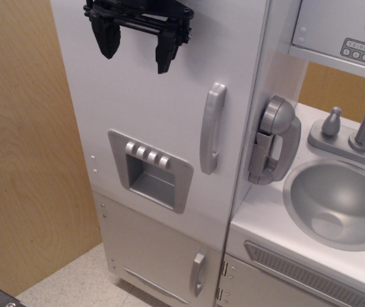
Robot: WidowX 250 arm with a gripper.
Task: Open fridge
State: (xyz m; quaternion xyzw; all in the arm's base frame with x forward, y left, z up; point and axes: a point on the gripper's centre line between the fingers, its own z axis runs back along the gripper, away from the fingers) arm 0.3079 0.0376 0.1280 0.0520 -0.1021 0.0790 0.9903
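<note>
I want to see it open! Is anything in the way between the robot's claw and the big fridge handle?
Nothing visible blocks it. The gripper hangs open near the top of the fridge door, and only bare white door lies between it and the grey bar handle lower right.

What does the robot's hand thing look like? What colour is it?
The end effector is all black. It has a flat bar across the top and two chunky fingers hanging down that narrow to blunt tips, a bit like claws. No cables or markings show.
</note>
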